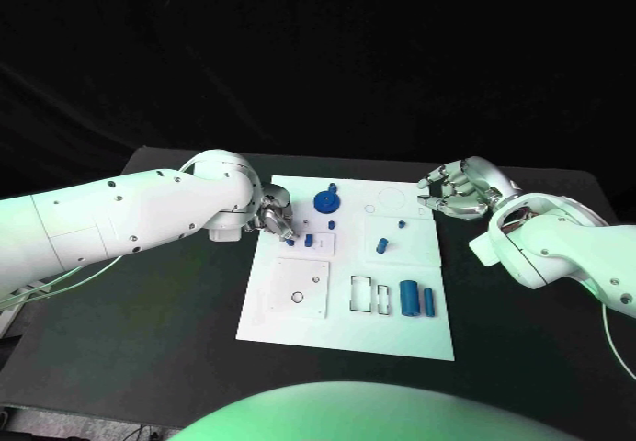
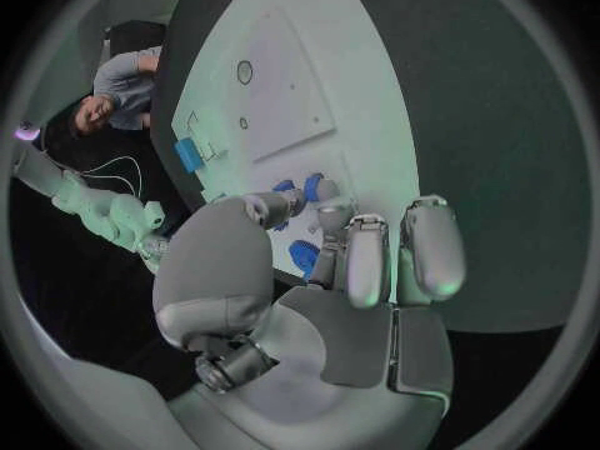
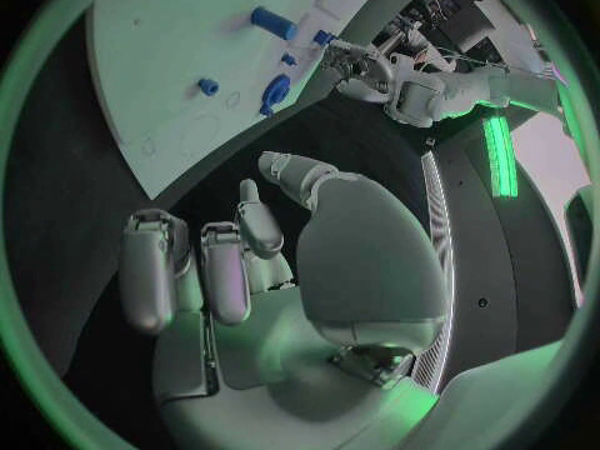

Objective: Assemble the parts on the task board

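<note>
A: Task board (image 1: 347,322) sits mid-table, white plate on the black table (image 1: 173,312). Left hand (image 1: 275,220) is at the board's left edge, fingertips down among small blue parts near a small raised square.

B: Holding anything?

A: Cannot tell. In the left wrist view the fingers (image 2: 363,260) curl toward the thumb with blue pieces (image 2: 304,257) right at the tips, but whether one is pinched or merely touched is hidden.

B: Right hand?

A: Right hand (image 1: 458,191) hovers off the board's far right corner, fingers apart and loosely curved, nothing in them.

B: Advice for the step?

A: My judgement: it is seating or picking a small peg. Keep the part upright over its hole, press straight down, and avoid nudging the neighbouring blue gear-like part (image 1: 329,199) just beyond the fingers.

B: Recesses and contents?

A: Two blue cylinders (image 1: 416,299) lie side by side at the board's near right; beside them an outlined rectangular slot (image 1: 360,292) looks unfilled. A blue peg (image 1: 381,245) stands near the middle. The near-left square panel (image 1: 299,288) shows a round hole with nothing in it.
</note>
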